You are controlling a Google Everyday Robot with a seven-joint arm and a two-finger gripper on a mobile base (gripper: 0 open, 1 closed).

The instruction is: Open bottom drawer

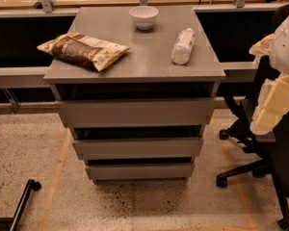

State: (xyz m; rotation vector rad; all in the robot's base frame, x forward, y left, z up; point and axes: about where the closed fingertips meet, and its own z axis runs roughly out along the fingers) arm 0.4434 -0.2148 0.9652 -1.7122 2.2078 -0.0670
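Here you see the bottom drawer (139, 170) at 6 o'clock on the grey cabinet (135, 61), lowest of three fronts. The gripper (275, 105) sits at 3 o'clock, well apart from it; it is fully open.

— What's on the tabletop (139, 64)?
— A snack bag (82, 50) at left, a white bowl (144, 17) at the back, a clear bottle (183, 45) lying on its side at right.
— Beside it?
— A black office chair (245, 168) on the speckled floor (135, 206).
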